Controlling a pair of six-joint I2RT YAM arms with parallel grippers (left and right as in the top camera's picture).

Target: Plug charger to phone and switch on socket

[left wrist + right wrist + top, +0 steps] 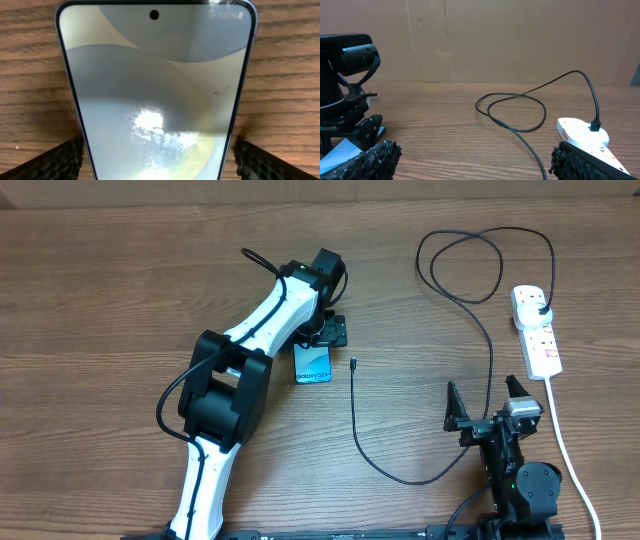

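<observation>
The phone (313, 365) lies flat on the table with its teal screen up. In the left wrist view the phone (155, 95) fills the frame. My left gripper (157, 167) is open and straddles the phone's middle, a black finger (50, 165) on each side with a thin gap to the edges. The charger (355, 420) is a thin black cable. Its tip (353, 362) lies just right of the phone, and its plug (540, 306) sits in the white socket (537, 335) at the right. My right gripper (485, 395) hangs open and holds nothing, left of the socket (582, 132).
The charger cable (520, 125) loops over the table behind the socket. The socket's thick white cord (565, 445) runs toward the front edge past my right arm. My left arm (250, 370) stretches diagonally over the table's left half. A cardboard wall (495, 40) stands at the back.
</observation>
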